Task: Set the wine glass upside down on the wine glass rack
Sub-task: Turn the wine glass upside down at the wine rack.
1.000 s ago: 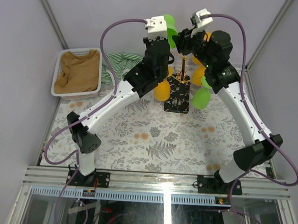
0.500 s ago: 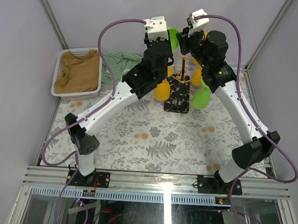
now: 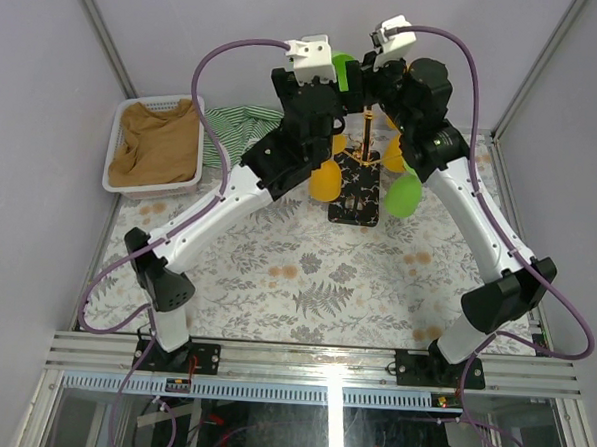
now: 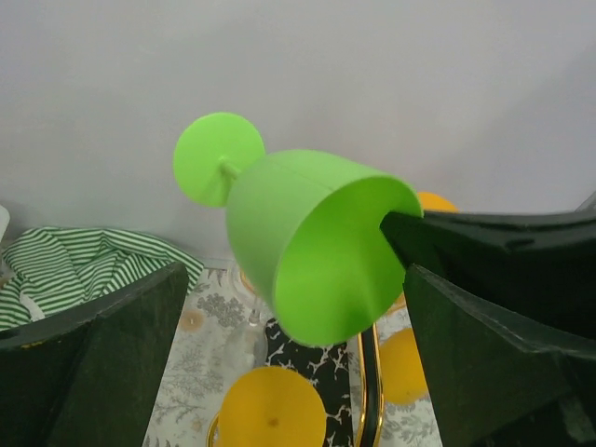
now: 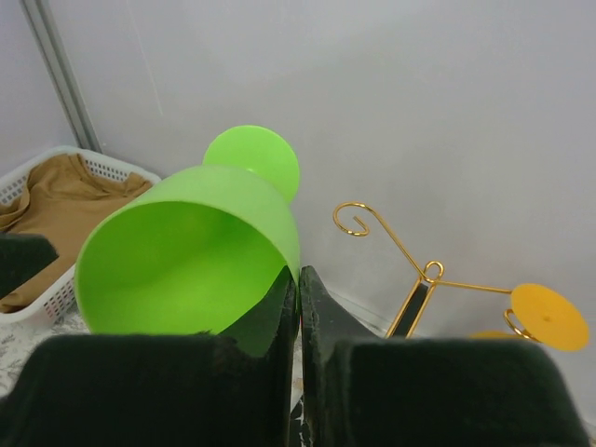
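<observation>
— Right wrist view: our right gripper [image 5: 298, 312] is clenched on the rim of the green wine glass [image 5: 186, 251], its foot pointing away from us.
— And our left gripper [image 4: 293, 279]?
— Spread wide, with the bowl between its fingers. Beyond our jaws to the right, the wine glass rack [image 5: 410, 270] carries orange glasses [image 5: 549, 317]. Below lies the floral tablecloth [image 3: 306, 274], and behind is a plain grey wall [image 5: 419, 93].
</observation>
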Robot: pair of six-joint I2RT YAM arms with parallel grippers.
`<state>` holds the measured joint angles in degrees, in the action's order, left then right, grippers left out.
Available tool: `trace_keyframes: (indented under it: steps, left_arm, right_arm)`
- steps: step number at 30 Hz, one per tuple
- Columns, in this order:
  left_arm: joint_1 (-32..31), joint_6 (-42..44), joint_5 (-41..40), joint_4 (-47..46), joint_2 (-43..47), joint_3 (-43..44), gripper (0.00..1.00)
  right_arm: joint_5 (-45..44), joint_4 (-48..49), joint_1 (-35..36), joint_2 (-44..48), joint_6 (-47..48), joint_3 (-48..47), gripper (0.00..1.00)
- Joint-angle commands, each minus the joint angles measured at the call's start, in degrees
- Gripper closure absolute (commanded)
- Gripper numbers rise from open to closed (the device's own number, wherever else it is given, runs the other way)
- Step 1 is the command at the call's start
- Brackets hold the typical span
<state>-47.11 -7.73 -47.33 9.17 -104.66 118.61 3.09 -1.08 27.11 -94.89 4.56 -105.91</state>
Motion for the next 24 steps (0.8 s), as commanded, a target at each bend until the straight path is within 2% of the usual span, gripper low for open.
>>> trace_keyframes:
  steps: [1, 8, 11, 13, 15, 17, 22, 24]
  left_arm:
    - [-0.70, -2.90, 1.51, -1.87, 5.55, -3.01, 0.00]
    - [-0.53, -2.69, -0.51, 0.39, 14.27, -8.28, 0.00]
    - [1.04, -3.36, 0.76, 3.72, 15.46, -6.67, 0.00]
    - [5.49, -5.77, 10.05, 10.23, 13.41, -1.84, 0.00]
    - [12.48, -12.26, 23.93, 17.93, 10.42, 4.45, 0.00]
    - [18.68, -18.07, 35.73, 19.52, 9.30, 5.58, 0.00]
    - [24.49, -26.33, 43.78, 16.12, 10.01, 2.62, 0.00]
    - [26.58, -33.36, 48.45, 14.24, 10.09, 1.30, 0.00]
  right_arm:
    - [-4.80, 1.11, 0.67, 0.83, 1.03, -3.01, 1.00]
    - [-12.26, 1.19, -0.12, 4.36, 4.80, 0.85, 1.00]
    - [-12.42, 1.08, -1.07, 5.90, 4.32, 1.50, 1.00]
    - [-10.17, 1.39, -1.34, 7.65, 4.07, 2.44, 1.00]
    - [-5.12, 2.60, -1.34, 10.43, 3.90, 4.20, 1.00]
    - [-1.01, 4.55, -1.36, 13.51, 3.91, 7.02, 1.00]
    - [5.71, 18.51, -1.31, 21.61, 3.05, 19.69, 1.00]
    - [6.73, 23.77, -1.16, 22.61, 3.05, 22.93, 1.00]
